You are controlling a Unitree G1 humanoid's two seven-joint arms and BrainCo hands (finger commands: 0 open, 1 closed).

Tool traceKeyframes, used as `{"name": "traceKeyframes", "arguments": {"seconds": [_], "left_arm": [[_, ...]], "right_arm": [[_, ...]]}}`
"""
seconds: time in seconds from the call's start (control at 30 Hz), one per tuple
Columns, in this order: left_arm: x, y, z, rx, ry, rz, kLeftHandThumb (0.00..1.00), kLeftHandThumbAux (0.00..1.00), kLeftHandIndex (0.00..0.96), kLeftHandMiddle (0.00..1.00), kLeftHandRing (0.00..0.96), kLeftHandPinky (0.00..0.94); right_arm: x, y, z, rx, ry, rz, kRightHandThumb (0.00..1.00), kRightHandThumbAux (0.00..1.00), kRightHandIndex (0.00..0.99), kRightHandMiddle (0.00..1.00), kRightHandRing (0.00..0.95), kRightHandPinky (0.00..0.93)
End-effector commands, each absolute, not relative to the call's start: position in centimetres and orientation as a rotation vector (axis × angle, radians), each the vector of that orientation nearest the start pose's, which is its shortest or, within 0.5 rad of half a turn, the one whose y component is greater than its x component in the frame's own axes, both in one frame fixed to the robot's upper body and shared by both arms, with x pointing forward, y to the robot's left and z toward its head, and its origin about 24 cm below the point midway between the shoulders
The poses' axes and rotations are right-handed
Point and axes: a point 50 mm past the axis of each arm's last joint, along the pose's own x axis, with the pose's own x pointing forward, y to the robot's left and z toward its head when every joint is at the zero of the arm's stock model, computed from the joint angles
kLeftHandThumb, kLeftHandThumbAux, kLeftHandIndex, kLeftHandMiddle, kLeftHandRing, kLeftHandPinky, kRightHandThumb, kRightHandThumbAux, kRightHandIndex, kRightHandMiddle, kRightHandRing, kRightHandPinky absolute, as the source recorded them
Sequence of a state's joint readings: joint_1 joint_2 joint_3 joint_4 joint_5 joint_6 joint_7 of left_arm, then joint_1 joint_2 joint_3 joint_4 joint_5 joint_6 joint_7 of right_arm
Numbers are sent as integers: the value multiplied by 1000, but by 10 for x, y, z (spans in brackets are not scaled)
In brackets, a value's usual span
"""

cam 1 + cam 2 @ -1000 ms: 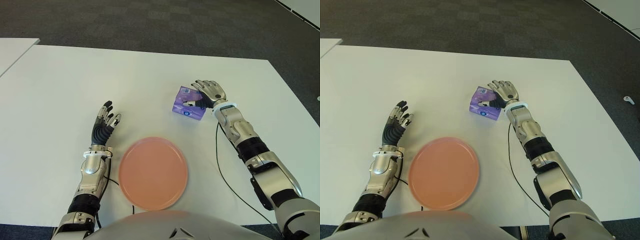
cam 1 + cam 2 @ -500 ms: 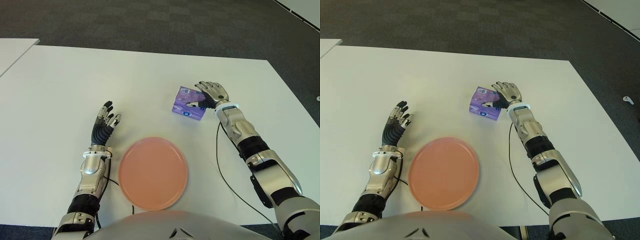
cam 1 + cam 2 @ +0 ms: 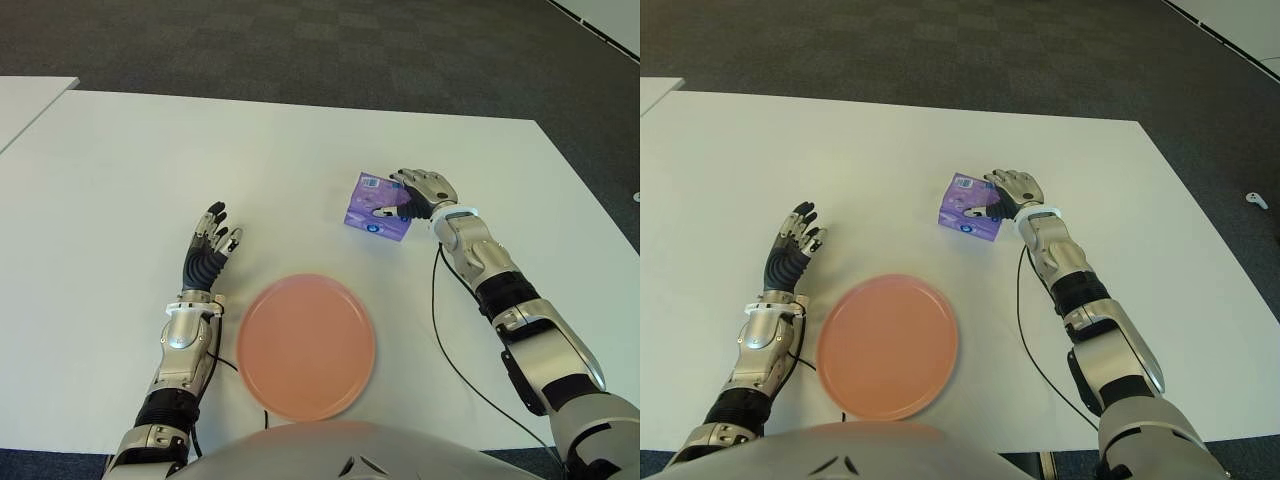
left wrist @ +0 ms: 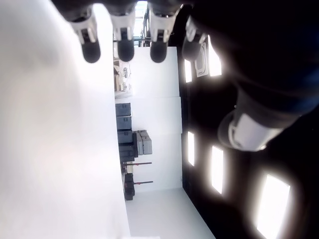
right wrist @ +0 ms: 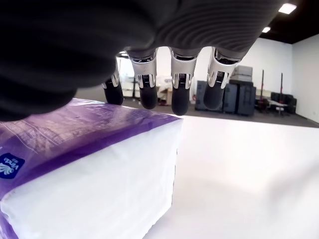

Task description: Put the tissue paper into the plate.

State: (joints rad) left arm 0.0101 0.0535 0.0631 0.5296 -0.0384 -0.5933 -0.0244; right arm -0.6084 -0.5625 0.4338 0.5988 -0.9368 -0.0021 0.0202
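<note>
left hand (image 3: pixel 208 247): fingers spread, holding nothing, left of plate
plate: round pink plastic plate (image 3: pixel 306 346), near table edge
tissue: purple-and-white tissue pack (image 3: pixel 376 206) on white table (image 3: pixel 120 160), beyond plate
right hand (image 3: pixel 424 190): 4 fingers extended over pack top, not closed

Lab: white table (image 3: pixel 300 150), equipment cases (image 5: pixel 246 97)

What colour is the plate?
Salmon pink plate, plain, clearest in the left eye view.
</note>
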Motion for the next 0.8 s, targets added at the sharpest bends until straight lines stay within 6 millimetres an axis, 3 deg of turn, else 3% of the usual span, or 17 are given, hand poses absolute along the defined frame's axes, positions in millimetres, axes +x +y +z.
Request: {"name": "traceKeyframes", "arguments": {"seconds": [0.03, 0.8], "left_arm": [[187, 180, -64, 32, 172, 68, 0, 573, 0, 0, 0, 0], [190, 181, -65, 34, 177, 76, 0, 582, 0, 0, 0, 0]], "right_arm": [[350, -198, 78, -1673, 3, 285, 248, 224, 0, 0, 0, 0], [325, -166, 92, -1606, -129, 390, 259, 266, 0, 0, 0, 0]]}}
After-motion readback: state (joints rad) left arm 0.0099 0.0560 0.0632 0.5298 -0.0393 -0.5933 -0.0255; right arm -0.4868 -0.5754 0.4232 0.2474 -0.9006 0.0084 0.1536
